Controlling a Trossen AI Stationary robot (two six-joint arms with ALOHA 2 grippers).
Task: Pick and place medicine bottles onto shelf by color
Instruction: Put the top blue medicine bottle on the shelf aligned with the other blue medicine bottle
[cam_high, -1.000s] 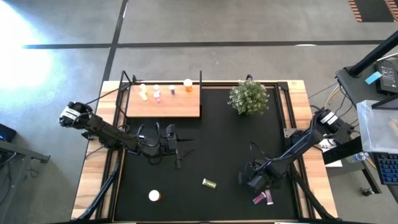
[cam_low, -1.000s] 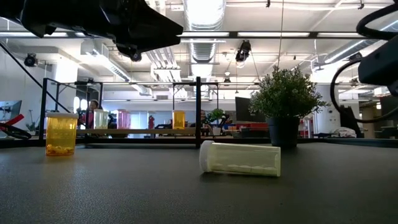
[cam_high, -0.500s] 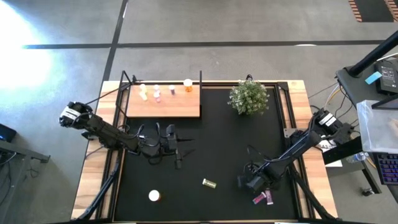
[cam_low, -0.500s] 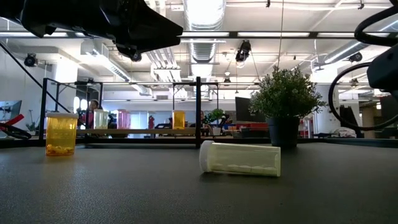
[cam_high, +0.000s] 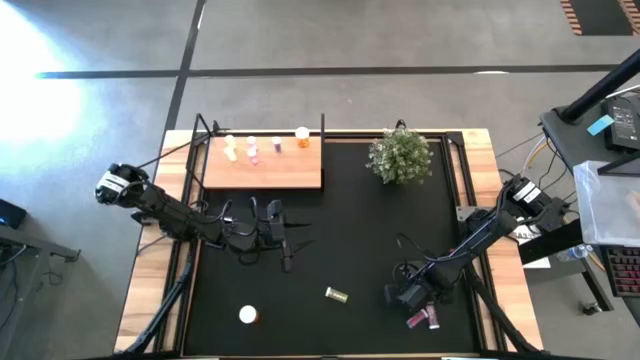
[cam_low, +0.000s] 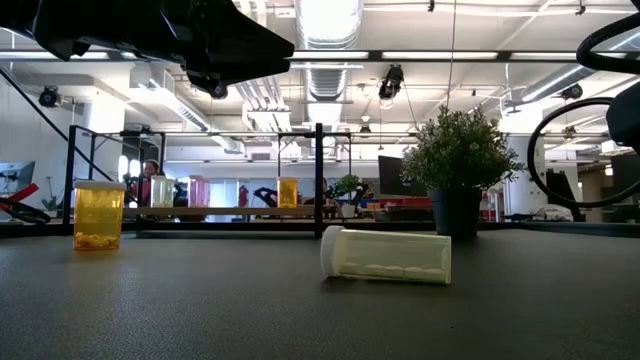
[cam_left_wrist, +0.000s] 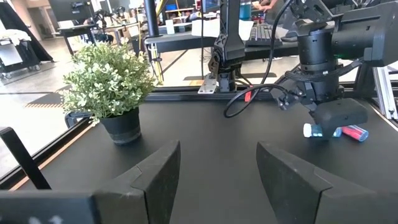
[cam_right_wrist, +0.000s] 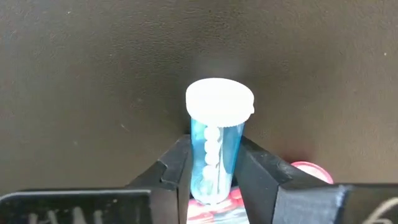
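— Right gripper (cam_right_wrist: 212, 180)?
— Down at the near right corner of the counter (cam_high: 350, 230), clamped on a blue bottle (cam_right_wrist: 214, 146) with a white cap. Lying flat, cap pointing away from the wrist, fingers (cam_right_wrist: 174, 177) pressed against both sides of it. Pink bottle (cam_right_wrist: 308, 169) just beside it, partly hidden by the gripper.
— Same pair from the left wrist?
— Yes: blue bottle under the right gripper's head, pink one touching or nearly touching it on the mat.
— Left gripper (cam_left_wrist: 217, 171)?
— Held above the mat left of centre, fingers apart, nothing between them. Pointed toward the plant (cam_left_wrist: 109, 78) and the right arm.
— Shelf (cam_high: 262, 160)?
— At the far left of the counter, light wood with thin black posts. Four small bottles standing along its far edge: a yellowish one (cam_high: 231, 148), two pinkish ones (cam_high: 252, 150), an orange one (cam_high: 302, 136) at the right end.
— Anything loose on the mat?
— Yellowish bottle (cam_low: 386, 254) lying on its side near the front middle, cap toward the left arm's side. Orange bottle (cam_low: 98, 214) upright with a white cap near the front left. Both well apart from each other and from either gripper.
— Plant's spot?
— Far edge of the mat, right of the shelf, upright in a dark pot.
— Person anywhere?
— Faintly, in the room behind the shelf in the low view; too small to say more.
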